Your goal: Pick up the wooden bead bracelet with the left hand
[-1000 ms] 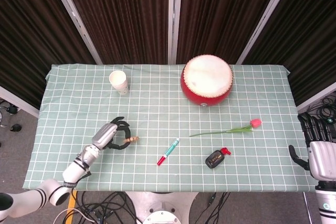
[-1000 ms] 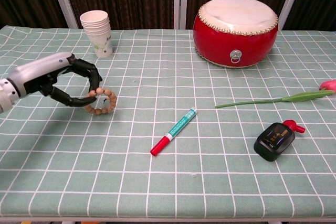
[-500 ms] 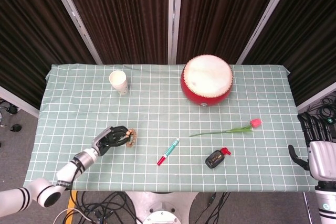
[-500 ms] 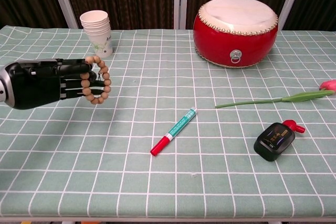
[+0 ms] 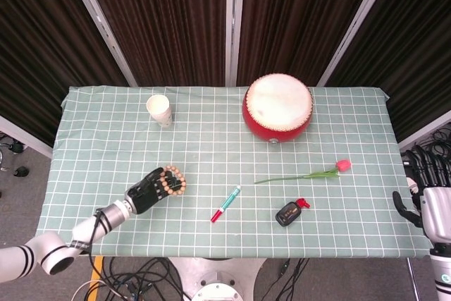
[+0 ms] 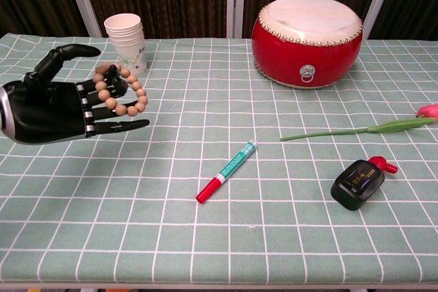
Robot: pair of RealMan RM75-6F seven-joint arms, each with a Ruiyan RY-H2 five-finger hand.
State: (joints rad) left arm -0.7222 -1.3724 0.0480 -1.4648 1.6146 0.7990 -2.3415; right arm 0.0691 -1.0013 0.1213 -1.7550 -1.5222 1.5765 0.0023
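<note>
The wooden bead bracelet [image 5: 174, 180] [image 6: 120, 90] is off the green checked cloth, looped over the fingers of my left hand [image 5: 146, 192] [image 6: 58, 102]. That black hand hovers above the table's front left part, palm turned toward the chest camera, thumb raised and apart from the beads. The fingers curl through the ring of beads. My right hand [image 5: 431, 204] hangs beyond the table's right edge with fingers spread and nothing in it; only the head view shows it.
A stack of paper cups [image 5: 160, 110] [image 6: 127, 43] stands just behind the left hand. A red drum [image 5: 277, 107] [image 6: 309, 32] sits at the back. A red-green marker [image 5: 225, 204] [image 6: 226, 171], a tulip [image 5: 310, 173] [image 6: 369, 128] and a black device [image 5: 289, 212] [image 6: 358, 181] lie mid-right.
The left hand has raised the bracelet off the cloth and rolled its palm toward the chest camera. Its thumb has swung away from the beads. The right hand rose slightly.
</note>
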